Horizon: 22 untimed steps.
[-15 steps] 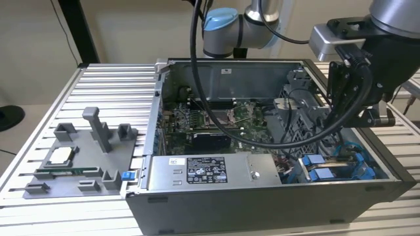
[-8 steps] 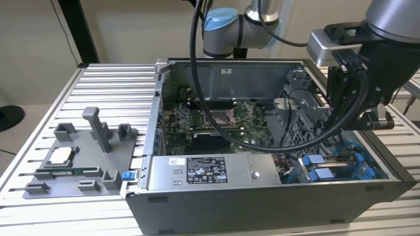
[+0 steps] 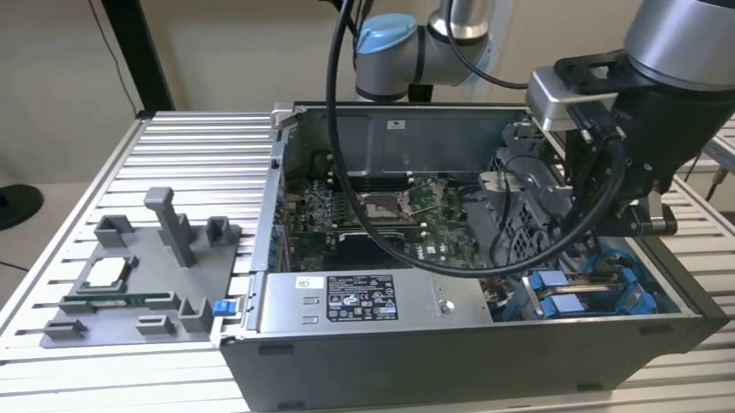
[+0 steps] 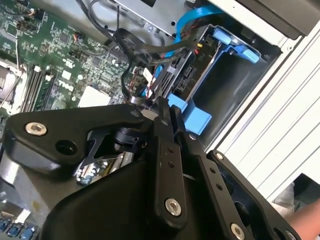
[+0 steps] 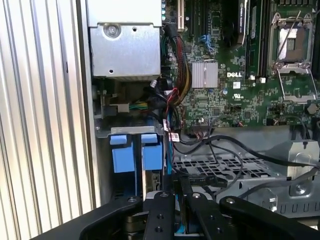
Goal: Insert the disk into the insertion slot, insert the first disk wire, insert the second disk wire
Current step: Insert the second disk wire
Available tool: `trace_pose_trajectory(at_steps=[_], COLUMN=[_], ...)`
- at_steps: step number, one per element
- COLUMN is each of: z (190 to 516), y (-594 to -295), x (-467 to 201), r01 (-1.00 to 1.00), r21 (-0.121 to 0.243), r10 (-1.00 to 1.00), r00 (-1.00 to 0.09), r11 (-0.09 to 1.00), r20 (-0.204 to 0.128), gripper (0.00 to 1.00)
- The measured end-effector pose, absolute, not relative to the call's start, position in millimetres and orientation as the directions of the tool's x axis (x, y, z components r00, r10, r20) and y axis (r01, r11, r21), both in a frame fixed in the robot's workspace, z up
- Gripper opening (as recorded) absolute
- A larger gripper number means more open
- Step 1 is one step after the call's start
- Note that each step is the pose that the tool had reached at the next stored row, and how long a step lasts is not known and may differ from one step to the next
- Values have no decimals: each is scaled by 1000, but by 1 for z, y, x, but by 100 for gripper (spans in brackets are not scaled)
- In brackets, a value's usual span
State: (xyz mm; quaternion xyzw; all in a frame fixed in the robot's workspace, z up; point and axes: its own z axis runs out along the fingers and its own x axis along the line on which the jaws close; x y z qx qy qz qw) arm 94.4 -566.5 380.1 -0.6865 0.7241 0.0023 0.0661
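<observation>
My pincer [image 4: 162, 107] is drawn nearly closed, its two black fingers [image 5: 159, 212] almost parallel with a thin gap; I cannot tell whether anything is pinched between them. It reaches down into the open computer case [image 3: 483, 344] at the corner on the exterior view's right. Just beyond the tips sits the disk [image 4: 182, 75] in its blue frame [image 4: 195, 117], lodged in the insertion slot [image 5: 235, 167] beside perforated grey metal, with black wires [image 4: 135, 47] bunched at its end. Farther off lie the green motherboard [image 5: 225, 95] and the silver power-supply box [image 3: 367, 301]. The case rests on the ribbed bench [image 3: 195, 163].
</observation>
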Motion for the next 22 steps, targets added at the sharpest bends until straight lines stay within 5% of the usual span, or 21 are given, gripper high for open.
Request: trace_pose_trajectory(at_steps=[22], z=[362], y=[-586], x=[104], r01=[-990], r21=[-135], r10=[-994], r00=[-28], r11=[42], r20=[-103], gripper=[0])
